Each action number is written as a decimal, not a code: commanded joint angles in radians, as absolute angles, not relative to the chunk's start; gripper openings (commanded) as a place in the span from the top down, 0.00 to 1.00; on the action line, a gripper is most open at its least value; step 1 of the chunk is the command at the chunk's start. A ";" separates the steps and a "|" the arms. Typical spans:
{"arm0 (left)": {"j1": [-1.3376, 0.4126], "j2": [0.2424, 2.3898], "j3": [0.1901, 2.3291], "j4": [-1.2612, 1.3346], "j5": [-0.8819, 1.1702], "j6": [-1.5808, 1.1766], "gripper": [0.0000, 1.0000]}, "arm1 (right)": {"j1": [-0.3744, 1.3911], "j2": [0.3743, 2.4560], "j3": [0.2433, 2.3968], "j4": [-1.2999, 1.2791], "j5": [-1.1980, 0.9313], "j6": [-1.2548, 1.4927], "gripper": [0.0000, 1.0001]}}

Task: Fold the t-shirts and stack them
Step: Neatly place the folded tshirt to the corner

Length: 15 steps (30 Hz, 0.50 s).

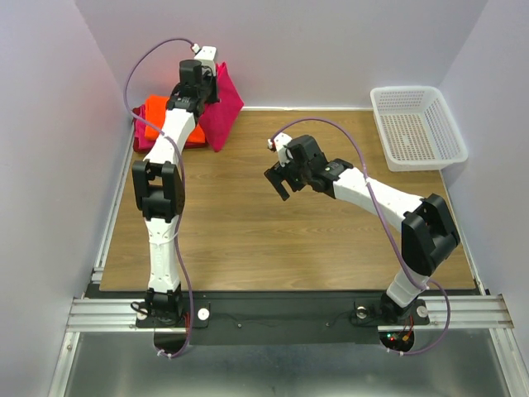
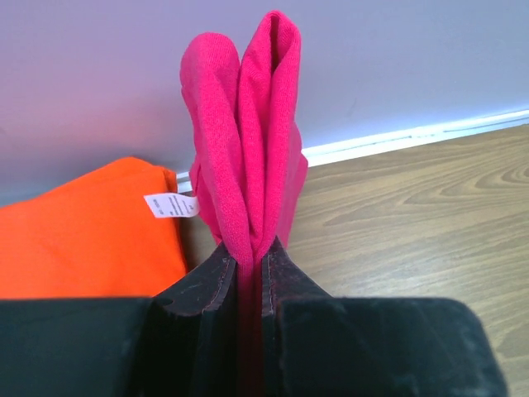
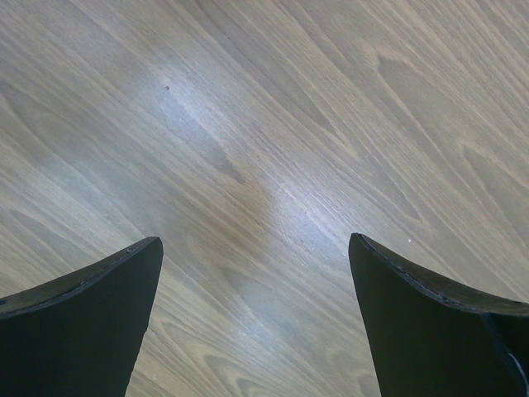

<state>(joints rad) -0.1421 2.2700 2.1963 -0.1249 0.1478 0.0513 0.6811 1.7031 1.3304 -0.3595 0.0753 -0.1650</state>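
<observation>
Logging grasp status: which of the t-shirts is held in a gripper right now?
The magenta-pink t-shirt, pinched in the left gripper; the orange t-shirt and darker red t-shirt lie stacked, ungripped.

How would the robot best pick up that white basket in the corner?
Probably pinch the white basket by its thin left rim, coming straight down, one finger inside, one outside: it stands upright, open-topped, and looks too wide to span.

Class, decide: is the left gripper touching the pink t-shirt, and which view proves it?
Touching. The left wrist view shows the left gripper shut on the folded pink t-shirt, with cloth pinched between both fingers and no gap.
</observation>
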 commanded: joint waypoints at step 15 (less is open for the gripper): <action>-0.110 2.112 2.289 -0.081 0.224 -0.021 1.00 | 0.677 1.692 1.347 -0.348 0.077 -0.160 0.00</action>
